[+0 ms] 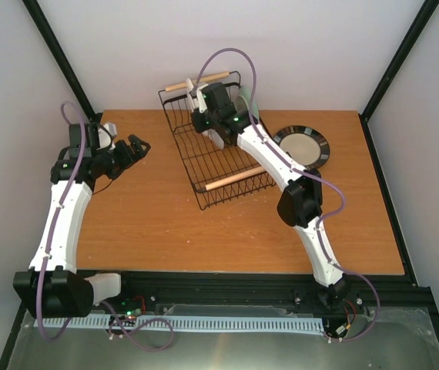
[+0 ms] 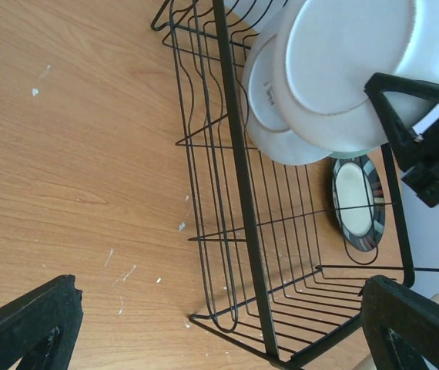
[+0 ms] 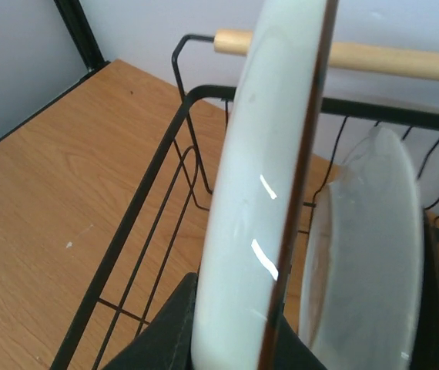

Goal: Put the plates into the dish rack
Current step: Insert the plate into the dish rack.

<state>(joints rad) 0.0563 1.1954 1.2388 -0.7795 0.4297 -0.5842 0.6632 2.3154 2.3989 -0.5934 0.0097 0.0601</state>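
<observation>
Status: right pincer [image 1: 210, 127] is clamped tight on the rim of a plate [image 3: 258, 193] with a white glazed underside and a brownish edge. It holds the plate on edge over the far end of the dish rack [image 1: 204, 166], inside the walls and near the wooden handle [image 3: 373, 58]. Can't tell if the lower edge touches the wires. A second plate [image 3: 366, 254] stands upright just beside it in the rack. A pale green plate [image 1: 249, 102] leans at the far right corner. The black-rimmed cream plate [image 1: 302, 146] lies flat on the worktop [image 1: 150, 223], just right of the rack. The left pincer [image 1: 133, 146] is spread fully wide, holds nothing, and hovers over the worktop well left of the rack.

Handling, my read: ceramic, so rigid and brittle, with slick glaze. With a thin rim pinch the weight hangs off the pads, so it may pivot or slip. It chips if it knocks wire or the neighbour. Let go only once it's seated between wires. For the flat one, the raised rim is the only purchase: one finger under the lip, one on top.
</observation>
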